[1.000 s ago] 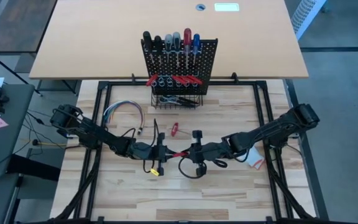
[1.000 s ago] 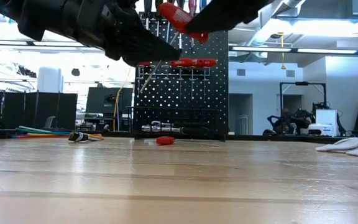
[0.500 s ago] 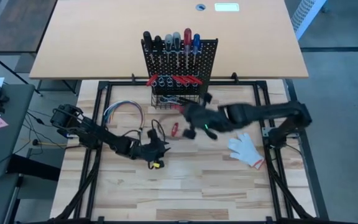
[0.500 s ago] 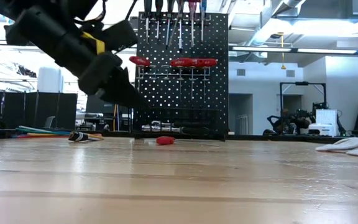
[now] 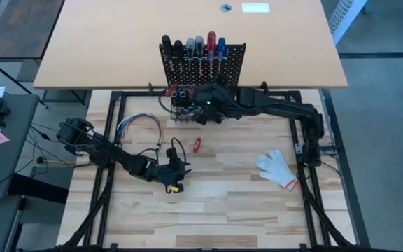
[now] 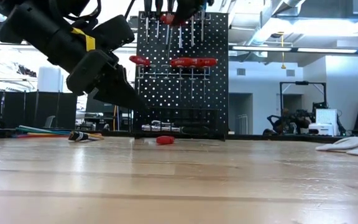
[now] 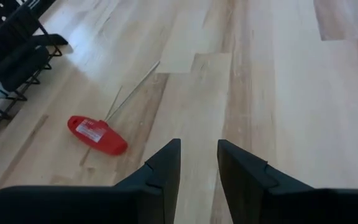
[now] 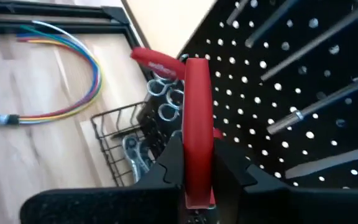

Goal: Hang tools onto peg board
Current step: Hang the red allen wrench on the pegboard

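No readable writing anywhere that I can make out — the loose red-handled tool (image 7: 97, 134) lying on the table (image 5: 243, 203) has a white label on its handle, but the text is too small to read. The red handle hanging on the peg board (image 8: 328, 81) in the right wrist view (image 8: 157, 64) also carries white lettering, equally illegible.

What's changed: half a second ago the right arm was mid-table, somewhere above the loose tool. Now it's stretched all the way back, and the right gripper (image 5: 203, 103) sits right at the front of the peg board (image 5: 203, 59), over the wire basket (image 5: 187, 112). Its fingers are closed tight on a red-handled tool (image 8: 197, 134), held up against the row of silver rings (image 8: 166, 99). A second ago both grippers were together near the table's centre with that red tool between them.

The left gripper (image 5: 175, 168) has hardly moved since the last frame. It hangs low over the table, a bit nearer the front edge than the loose red tool, its fingers (image 7: 166, 165) parted by a narrow gap with nothing between them.

The other screwdrivers (image 5: 191, 47) stand along the top of the board as before. The white glove (image 5: 277, 168) and the coloured wires (image 5: 138, 126) lie where they were.
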